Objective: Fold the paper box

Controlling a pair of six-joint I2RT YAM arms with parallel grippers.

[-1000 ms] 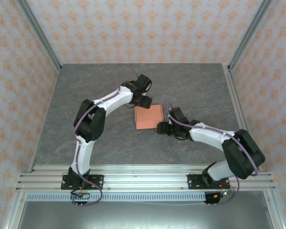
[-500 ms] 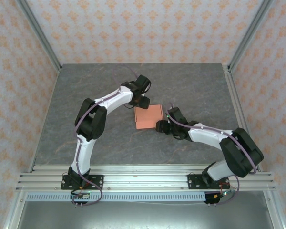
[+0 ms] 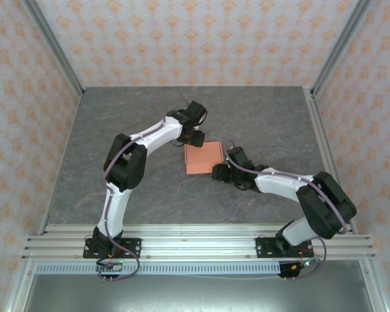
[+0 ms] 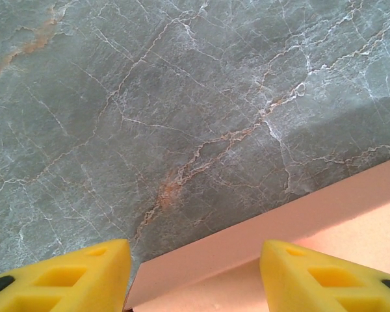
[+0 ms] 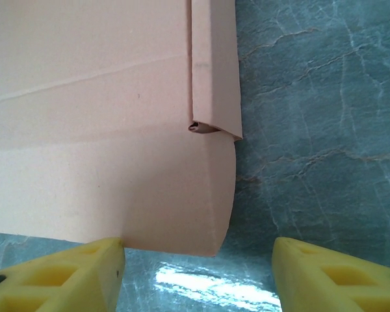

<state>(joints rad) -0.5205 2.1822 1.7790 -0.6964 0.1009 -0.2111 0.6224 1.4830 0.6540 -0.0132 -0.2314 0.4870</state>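
Left claw [image 3: 194, 138]: spread, its yellow fingers [image 4: 71, 276] apart and pinching nothing. It hung at the far-left corner of the paper box [image 3: 203, 158]. In its wrist view the box's raised edge ran slantwise across the gap between the fingers.
Paper box: salmon-orange, lying flat on the worktop [image 3: 266, 117] between the two claws. From above it looked near-square, perhaps a little longer left to right.
Box's near-right corner: a loose flap [image 5: 149, 195] with a rounded corner stuck out from the box, beside a narrow folded strip [image 5: 214, 65].
Right claw [image 3: 220, 172]: spread as well — fingers [image 5: 65, 273] apart, gripping nothing. The flap's free edge sat just ahead of the gap. Whether the left finger touched that edge, I could not tell.
Deciding relation: the box lay on a diagonal between the claws — left claw at its far-left corner, right claw at its near-right. The right claw was nearer the loose flap, which lay straight ahead of its opening, so that arm looked better placed to work it.
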